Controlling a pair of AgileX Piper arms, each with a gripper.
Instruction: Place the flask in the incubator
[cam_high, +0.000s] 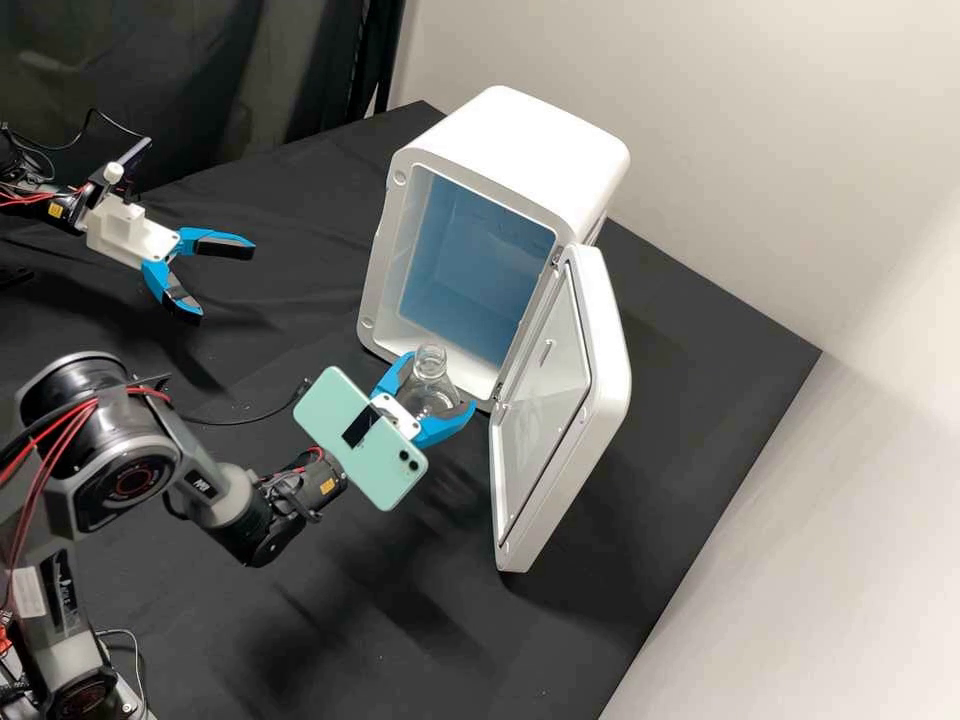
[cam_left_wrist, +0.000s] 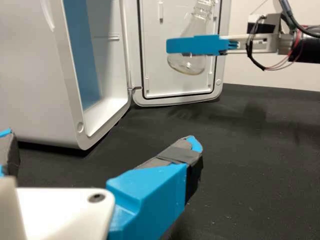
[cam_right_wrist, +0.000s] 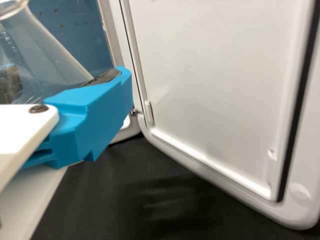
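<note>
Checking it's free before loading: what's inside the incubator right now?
Inside the incubator, bare blue walls and floor show, nothing on them. The flask, held in the right tool just outside the opening, covers the floor's front edge, so that strip cannot be checked.

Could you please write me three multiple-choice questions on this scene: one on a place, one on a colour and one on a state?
1. Where is the flask relative to the incubator?
A. on its floor
B. outside its opening, in the right gripper
C. on its top

2. What colour is the incubator's inside?
A. red
B. blue
C. black

3. How is the incubator's door?
A. shut
B. taken off
C. swung open

Answers: 1 B, the blue fingers clamp it in front of the opening; 2 B, the inner walls are blue; 3 C, it hangs on its hinges, wide open.
</note>
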